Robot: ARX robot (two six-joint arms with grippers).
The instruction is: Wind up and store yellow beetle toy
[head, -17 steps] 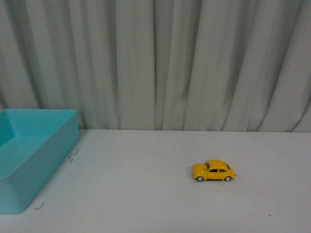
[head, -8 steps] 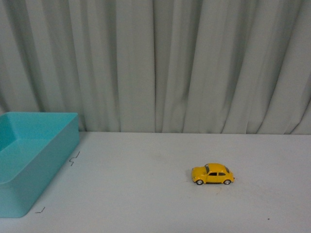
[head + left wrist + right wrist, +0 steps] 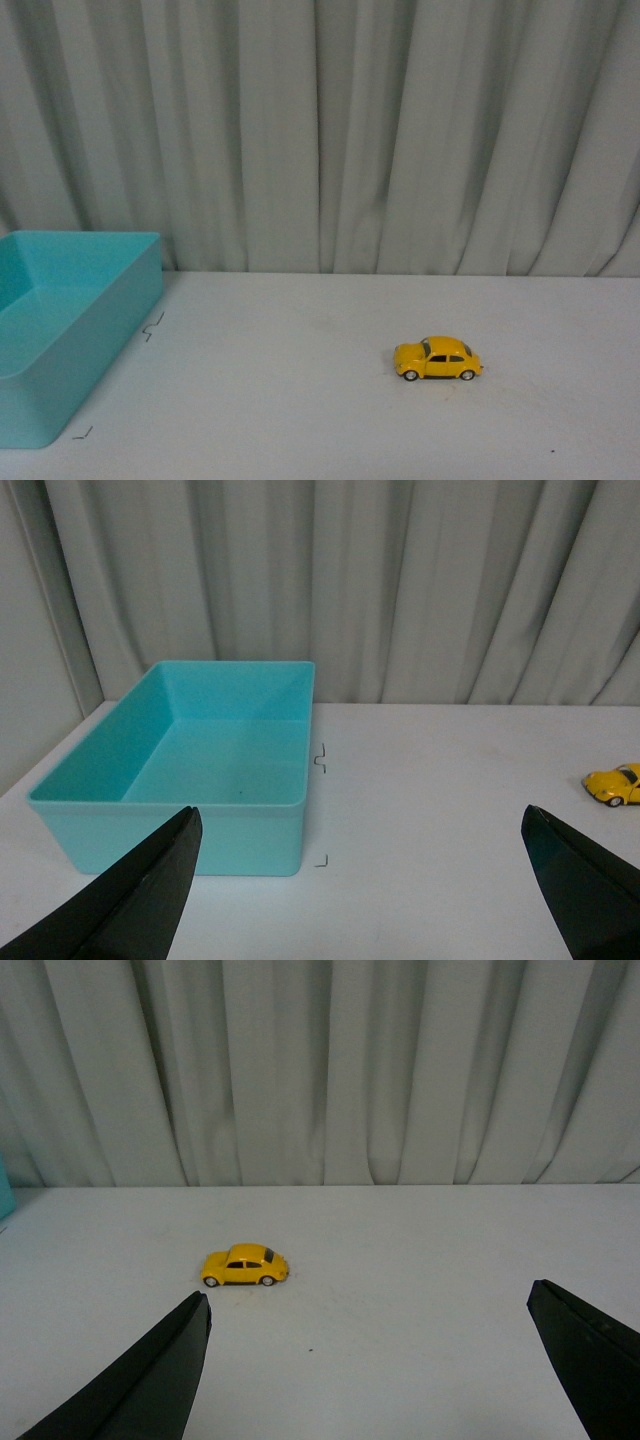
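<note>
Front view: beetle (image 3: 438, 359) sits lower right, seemingly nose-left; bin (image 3: 60, 330) lower left. Left gripper (image 3: 357, 825) and right gripper (image 3: 368, 1298) both spread wide.

Bare tabletop (image 3: 300, 400) surrounds the yellow beetle toy (image 3: 438, 359) on every side, and it is open from above too. The teal bin (image 3: 100, 335) stands well apart at the left edge. The curtain (image 3: 320, 130) walls off the far edge.

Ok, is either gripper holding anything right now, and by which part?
Nothing is held. Both the left gripper and right gripper are open and empty; the yellow beetle toy sits free on the table.
</note>
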